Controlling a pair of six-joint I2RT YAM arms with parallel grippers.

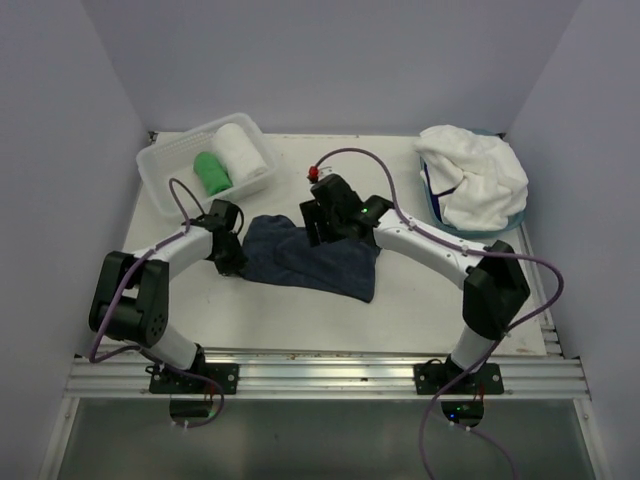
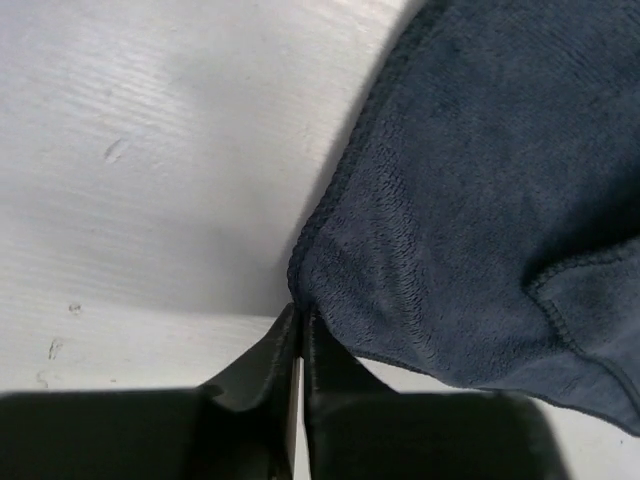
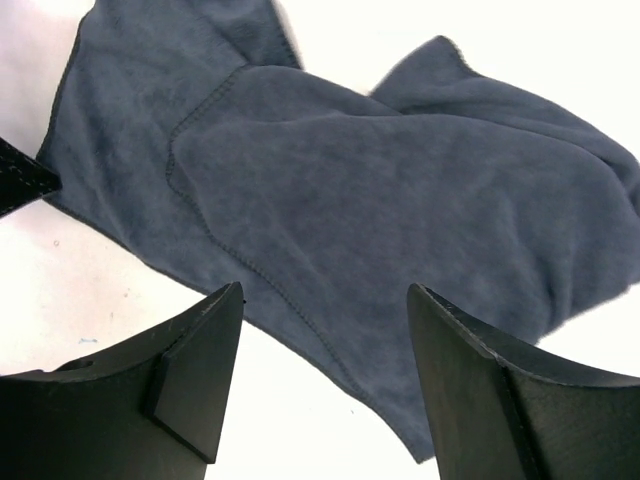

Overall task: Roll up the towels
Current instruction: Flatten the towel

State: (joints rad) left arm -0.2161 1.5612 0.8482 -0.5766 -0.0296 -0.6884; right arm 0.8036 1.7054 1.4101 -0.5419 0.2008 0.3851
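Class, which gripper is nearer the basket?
Left. The left gripper pinches the navy towel's left edge, just in front of the basket; the right gripper hovers over the towel, further right.

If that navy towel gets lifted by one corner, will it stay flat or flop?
Probably flops: the towel lies crumpled with folded-over layers, so it should drape from the left hand at its corner. Likely light, since it looks thin. Pushed, it would probably bunch rather than slide whole.
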